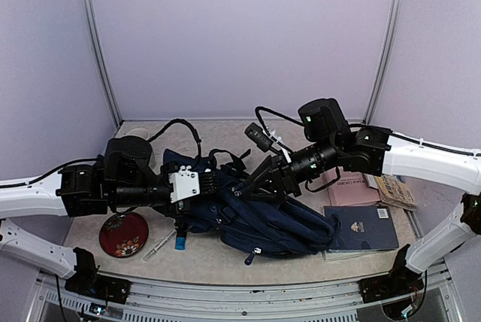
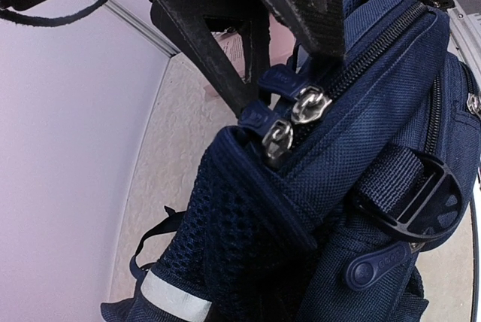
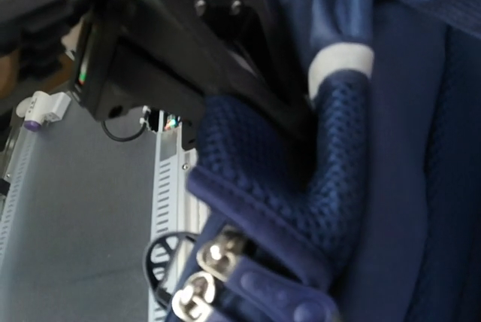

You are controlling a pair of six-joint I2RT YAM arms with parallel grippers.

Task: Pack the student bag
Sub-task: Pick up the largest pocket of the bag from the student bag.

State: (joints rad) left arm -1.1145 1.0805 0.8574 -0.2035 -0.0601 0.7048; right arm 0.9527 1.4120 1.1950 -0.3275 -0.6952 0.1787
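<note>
left gripper (image 1: 210,185) is clenching the student bag (image 1: 285,224), which is stretching toward four o'clock; right gripper (image 1: 252,183) is nearer, grip unclear.

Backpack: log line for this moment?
backpack: lying on table | left claw: shut on mesh pocket | right claw: at zip pulls, grip unclear

Navy student bag (image 1: 270,220); dark red flowered dish (image 1: 123,233).

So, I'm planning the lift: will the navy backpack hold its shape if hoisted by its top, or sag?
Probably sags: the backpack lies slumped and creased on the table. Its coarse weave and mesh pocket should grip well, not slip. The loose strap would likely dangle and could snag.
</note>
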